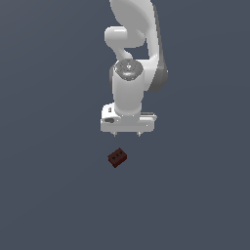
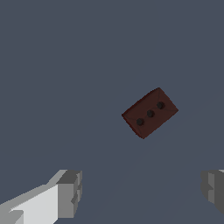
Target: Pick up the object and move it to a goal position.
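Observation:
The object (image 1: 117, 157) is a tiny dark reddish-brown block lying on the flat grey-blue surface, much smaller than my hand. The wrist view shows it (image 2: 150, 113) turned at an angle, with three small dark holes in a row on its upper face. My gripper (image 1: 127, 133) hangs above the surface, slightly behind the block and a little toward the exterior view's right, apart from it. It is open: two grey fingertips (image 2: 70, 192) stand wide apart with nothing between them, and the block lies ahead of the gap (image 2: 142, 192).
The white arm (image 1: 129, 58) rises straight up behind the gripper. A plain grey-blue surface (image 1: 49, 195) fills both views.

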